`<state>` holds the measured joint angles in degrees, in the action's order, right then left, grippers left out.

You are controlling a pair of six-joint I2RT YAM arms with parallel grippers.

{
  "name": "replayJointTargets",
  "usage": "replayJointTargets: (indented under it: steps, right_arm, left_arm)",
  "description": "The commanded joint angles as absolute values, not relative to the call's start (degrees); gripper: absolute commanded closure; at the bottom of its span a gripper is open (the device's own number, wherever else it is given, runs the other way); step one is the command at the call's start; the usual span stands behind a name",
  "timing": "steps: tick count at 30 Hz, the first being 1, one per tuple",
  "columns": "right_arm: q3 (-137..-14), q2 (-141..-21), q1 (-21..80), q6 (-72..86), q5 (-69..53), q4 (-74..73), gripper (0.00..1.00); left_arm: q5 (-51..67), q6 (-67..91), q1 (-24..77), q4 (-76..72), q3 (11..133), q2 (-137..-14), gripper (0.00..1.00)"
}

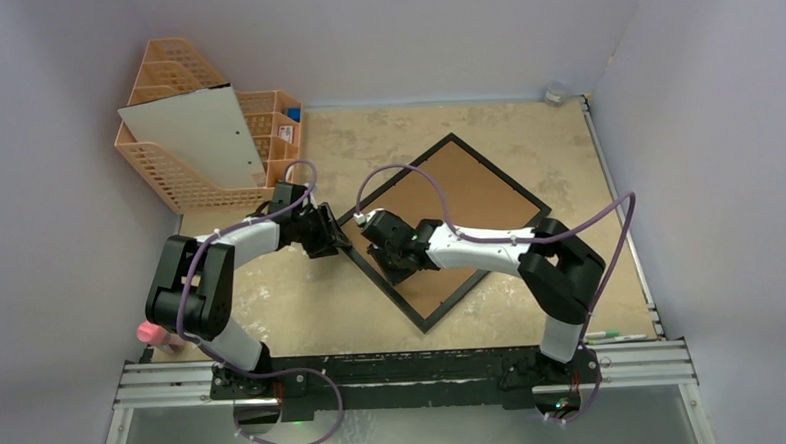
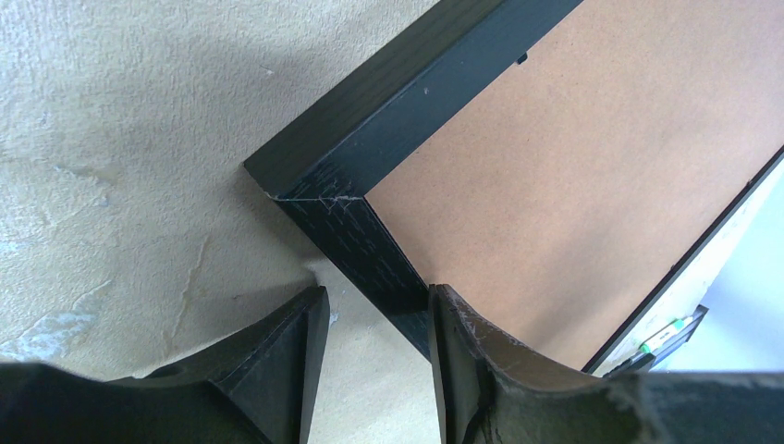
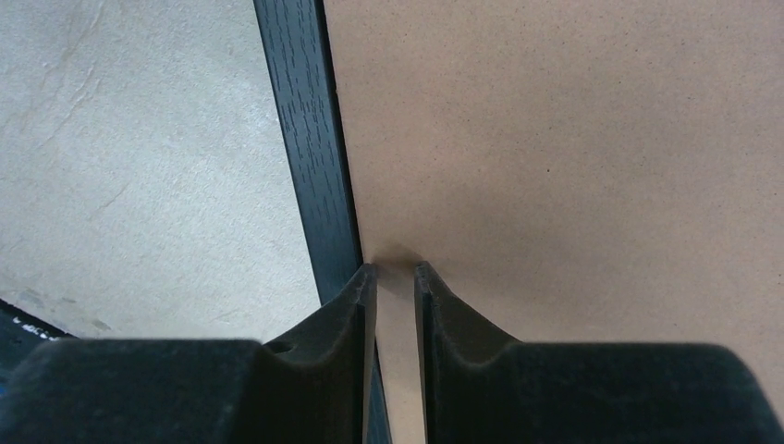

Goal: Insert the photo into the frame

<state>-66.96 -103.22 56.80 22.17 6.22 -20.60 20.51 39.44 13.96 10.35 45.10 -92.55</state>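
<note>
The frame [image 1: 501, 174] lies flat on the table, turned like a diamond, with its brown backing board [image 1: 462, 184] facing up. My left gripper [image 1: 335, 235] is at its left corner. In the left wrist view this gripper [image 2: 376, 291] is open, one finger over the table and the other over the board, astride the black border [image 2: 370, 250]. My right gripper [image 1: 369, 226] rests just inside the middle of the frame's lower-left side. Its fingertips [image 3: 396, 268] stand a narrow gap apart on the brown board [image 3: 555, 139], next to the border [image 3: 305, 139], with nothing between them. The photo is not in view.
An orange basket organiser [image 1: 182, 181] stands at the back left with a white board [image 1: 200, 135] leaning in it. A pink object [image 1: 152, 334] sits by the left arm's base. Pens [image 1: 609, 335] lie at the near right edge. Walls close in on three sides.
</note>
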Motion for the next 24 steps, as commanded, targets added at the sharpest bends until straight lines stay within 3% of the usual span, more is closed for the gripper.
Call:
replayJointTargets:
  steps: [1,24]
  right_arm:
    - [-64.1,-111.7,58.3,24.1,11.4,-25.7,0.77]
    - [-68.5,-120.6,60.1,34.1,23.9,-38.1,0.94]
  left_arm:
    - [15.2,37.6,13.9,14.5,43.5,-93.8,0.54]
    - [14.6,37.3,13.9,14.9,43.4,-93.8,0.54]
